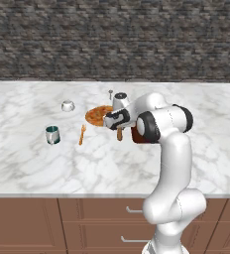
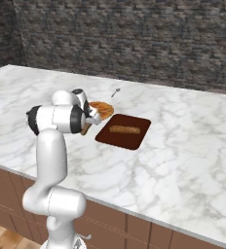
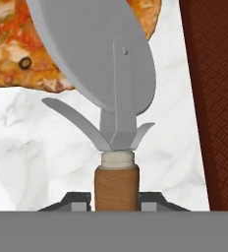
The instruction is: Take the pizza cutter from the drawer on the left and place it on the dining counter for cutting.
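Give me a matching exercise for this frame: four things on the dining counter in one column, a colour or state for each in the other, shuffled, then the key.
Things:
1. pizza cutter
2. fork
3. mug
4. board

States:
A. lies flat, orange, left of the pizza
B. dark brown, carries a bread stick
C. held by its wooden handle in the gripper
D. teal, stands upright at the left

Pairs: 1-C, 2-A, 3-D, 4-B
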Robot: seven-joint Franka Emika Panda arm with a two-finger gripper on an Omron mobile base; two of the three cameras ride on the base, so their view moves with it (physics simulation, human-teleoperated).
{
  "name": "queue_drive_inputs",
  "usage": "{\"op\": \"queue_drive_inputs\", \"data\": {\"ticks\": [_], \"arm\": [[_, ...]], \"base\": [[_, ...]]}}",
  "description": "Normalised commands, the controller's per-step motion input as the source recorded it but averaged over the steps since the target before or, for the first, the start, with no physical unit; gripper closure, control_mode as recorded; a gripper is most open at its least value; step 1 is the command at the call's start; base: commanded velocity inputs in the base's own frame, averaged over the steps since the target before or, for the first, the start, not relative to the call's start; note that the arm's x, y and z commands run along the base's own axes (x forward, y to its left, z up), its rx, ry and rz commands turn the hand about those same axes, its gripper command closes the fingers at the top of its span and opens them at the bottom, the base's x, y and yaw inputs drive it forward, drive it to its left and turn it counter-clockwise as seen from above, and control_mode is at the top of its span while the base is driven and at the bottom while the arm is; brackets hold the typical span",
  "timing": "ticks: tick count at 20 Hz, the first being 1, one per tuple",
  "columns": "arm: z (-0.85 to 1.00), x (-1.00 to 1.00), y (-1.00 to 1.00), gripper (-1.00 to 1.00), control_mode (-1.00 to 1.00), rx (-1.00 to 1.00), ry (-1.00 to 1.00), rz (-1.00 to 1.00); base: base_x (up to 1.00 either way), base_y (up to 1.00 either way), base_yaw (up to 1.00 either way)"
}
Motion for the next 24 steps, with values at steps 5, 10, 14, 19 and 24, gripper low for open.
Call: {"op": "queue_drive_inputs", "data": {"ticks": [5,10,14,19,24], "arm": [[-0.03,0.41,-0.13,1.00,-1.00,0.00,0.00,0.00],[-0.15,0.29,-0.11,1.00,-1.00,0.00,0.00,0.00],[-0.21,0.14,-0.14,1.00,-1.00,0.00,-0.01,0.00],[-0.26,0.01,-0.17,1.00,-1.00,0.00,-0.02,0.00],[-0.37,0.00,-0.12,1.00,-1.00,0.00,-0.03,0.00]], "base": [[0.00,0.00,0.00],[0.00,0.00,0.00],[0.00,0.00,0.00],[0.00,0.00,0.00],[0.00,0.00,0.00]]}}
